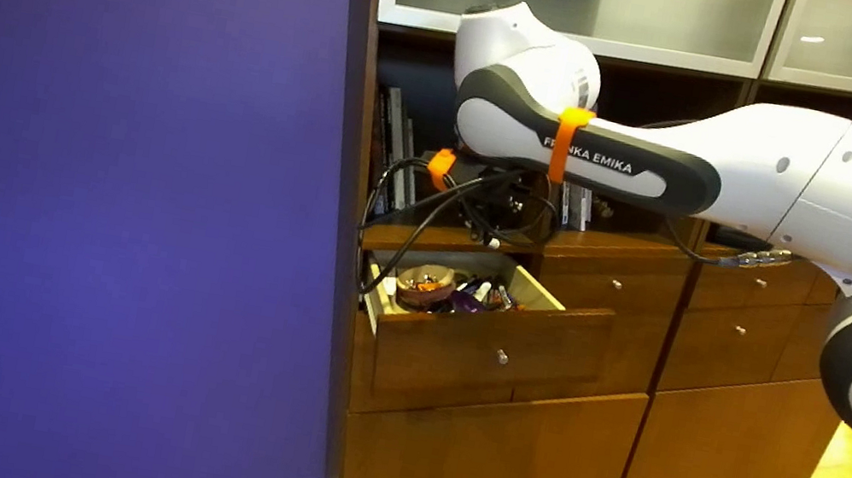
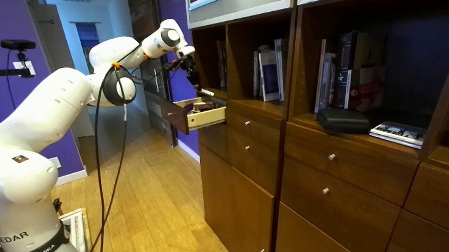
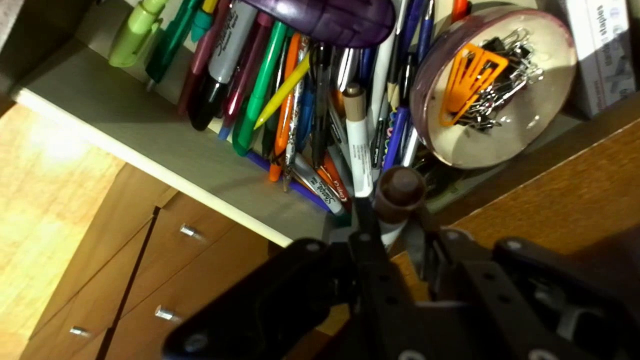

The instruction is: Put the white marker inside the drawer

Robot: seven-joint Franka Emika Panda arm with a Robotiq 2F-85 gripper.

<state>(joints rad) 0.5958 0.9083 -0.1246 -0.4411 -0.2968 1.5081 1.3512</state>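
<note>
The dark-brown drawer (image 1: 440, 362) is pulled open, with pale tan walls. It also shows in an exterior view (image 2: 206, 118) and, from above, in the wrist view (image 3: 165, 174). My gripper (image 3: 392, 220) is shut on a white marker (image 3: 400, 192) with a brown cap; the capped end points at the camera. In an exterior view the gripper (image 2: 196, 85) holds the white marker (image 2: 207, 92) sideways, above the back part of the open drawer. In an exterior view the gripper (image 1: 495, 216) is partly hidden by cables, and only a small white tip of the marker (image 1: 490, 242) shows.
Several pens and markers lie in the drawer, among them a white marker with a tan cap (image 3: 358, 150). A round bowl of clips (image 3: 495, 90), a purple object (image 3: 330, 20) and a staples box (image 3: 602, 55) are there too. Books (image 2: 270, 73) stand on shelves above.
</note>
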